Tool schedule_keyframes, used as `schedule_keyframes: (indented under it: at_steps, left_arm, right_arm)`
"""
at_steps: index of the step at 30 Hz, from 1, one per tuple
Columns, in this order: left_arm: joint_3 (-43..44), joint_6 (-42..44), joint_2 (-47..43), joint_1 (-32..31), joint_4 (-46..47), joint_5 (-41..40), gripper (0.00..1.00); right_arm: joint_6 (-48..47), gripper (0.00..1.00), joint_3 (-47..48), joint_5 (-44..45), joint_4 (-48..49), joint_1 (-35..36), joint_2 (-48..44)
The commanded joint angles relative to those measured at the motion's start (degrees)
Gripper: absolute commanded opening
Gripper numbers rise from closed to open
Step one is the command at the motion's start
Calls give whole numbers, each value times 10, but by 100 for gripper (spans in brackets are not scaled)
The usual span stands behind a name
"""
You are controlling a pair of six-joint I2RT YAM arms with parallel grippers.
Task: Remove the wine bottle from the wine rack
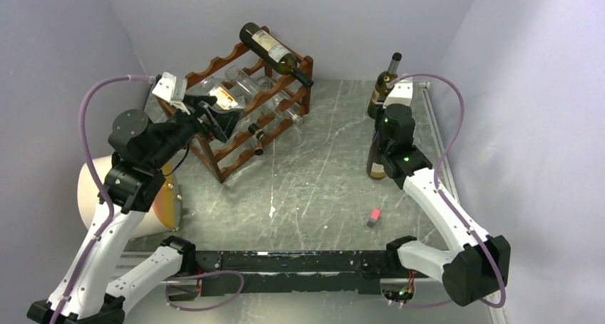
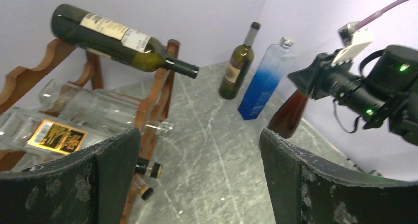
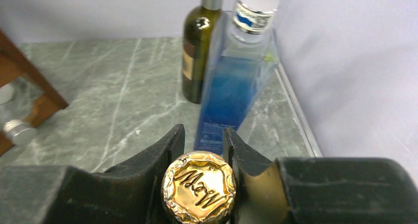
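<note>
Left tool (image 1: 216, 121): jaws wide apart, nothing between them, at the near-left end of the wine rack (image 1: 211, 66), beside a clear gold-labelled bottle (image 1: 227, 100). Dark green wine bottle (image 1: 271, 49) lies across the rack's top tier, neck pointing right. Right tool (image 3: 202, 144): clamped on the neck of an upright gold-foil-capped bottle (image 3: 198, 194), well right of the rack.

Wine rack (image 1: 214, 67) sits at 11 o'clock on the surface (image 1: 321, 167), one wine bottle (image 1: 271, 49) lying across its top tier, more bottles (image 1: 242, 88) in the tiers below. Over at 1 o'clock, two bottles (image 2: 240, 61) stand side by side; a third bottle (image 1: 376, 167) stands at 3, a small block (image 1: 373, 218) at 5.
</note>
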Motion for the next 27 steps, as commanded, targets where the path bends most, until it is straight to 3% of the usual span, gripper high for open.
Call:
schedule_keyframes:
  at_steps: [1, 11, 23, 24, 27]
  left_arm:
    - [-35, 61, -25, 1, 19, -56, 93]
    - [-106, 81, -67, 10, 71, -78, 93]
    - [-144, 67, -72, 54, 93, -34, 93]
    - [-147, 67, -71, 55, 93, -36, 93]
    - [-154, 65, -70, 62, 97, -39, 93]
  right_arm:
    - [8, 0, 31, -11, 154, -49, -11]
    - [25, 0, -4, -57, 214, -140, -6]
    - [37, 0, -71, -90, 225, -173, -32]
    - [39, 1, -70, -94, 218, -174, -34]
    - [44, 29, -62, -99, 196, -174, -39]
